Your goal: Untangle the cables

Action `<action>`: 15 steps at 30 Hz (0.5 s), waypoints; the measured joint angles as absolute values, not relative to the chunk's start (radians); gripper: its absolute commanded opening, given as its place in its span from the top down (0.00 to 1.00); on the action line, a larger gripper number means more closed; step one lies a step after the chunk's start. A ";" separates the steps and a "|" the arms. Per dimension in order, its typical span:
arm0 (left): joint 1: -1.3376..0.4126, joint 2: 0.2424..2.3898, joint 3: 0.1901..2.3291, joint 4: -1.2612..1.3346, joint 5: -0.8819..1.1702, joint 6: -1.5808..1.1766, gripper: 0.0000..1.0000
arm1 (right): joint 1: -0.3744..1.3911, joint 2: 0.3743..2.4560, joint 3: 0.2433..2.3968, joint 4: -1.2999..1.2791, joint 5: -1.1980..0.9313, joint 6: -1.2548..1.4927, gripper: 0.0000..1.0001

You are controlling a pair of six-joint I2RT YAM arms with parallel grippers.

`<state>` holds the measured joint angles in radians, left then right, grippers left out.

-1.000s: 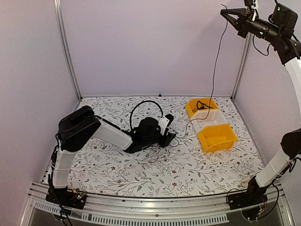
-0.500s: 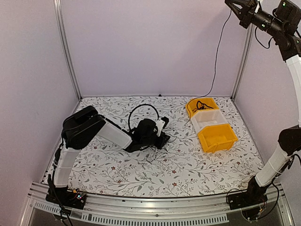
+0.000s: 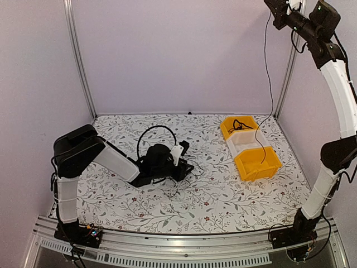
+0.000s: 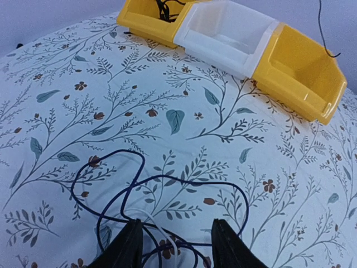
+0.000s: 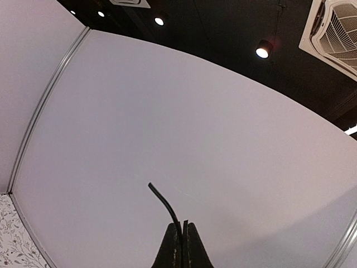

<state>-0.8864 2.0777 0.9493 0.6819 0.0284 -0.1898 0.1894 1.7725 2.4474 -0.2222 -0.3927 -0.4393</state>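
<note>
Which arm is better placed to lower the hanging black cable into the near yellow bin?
Right. The right hand is shut on the black cable high up, whose end dangles at the near yellow bin. The left hand sits open, low over the tangle.

The cables (image 4: 162, 231) (dark and white) leave the left wrist view's bottom edge between the left fingers (image 4: 125, 251).

We count two yellow bins (image 3: 259, 172) and one white bin (image 3: 239, 140). One black cable (image 5: 163, 201) is pinched in the right pincer (image 5: 182, 224). One dark cable (image 4: 114, 152) and one white cable (image 4: 167, 234) lie between the left pincer's (image 4: 177, 223) tips.
</note>
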 measured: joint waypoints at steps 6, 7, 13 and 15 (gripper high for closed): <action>-0.923 2.051 0.937 0.696 0.043 -0.196 0.59 | 0.189 1.818 2.455 -0.151 -0.330 -0.489 1.00; -0.933 2.051 0.937 0.694 0.046 -0.196 0.59 | 0.189 1.826 2.465 -0.137 -0.323 -0.496 1.00; -0.978 2.051 0.939 0.686 0.062 -0.196 0.59 | 0.189 1.861 2.495 -0.023 -0.292 -0.535 1.00; -0.987 2.051 0.943 0.678 0.065 -0.196 0.59 | 0.189 1.870 2.493 0.010 -0.283 -0.553 1.00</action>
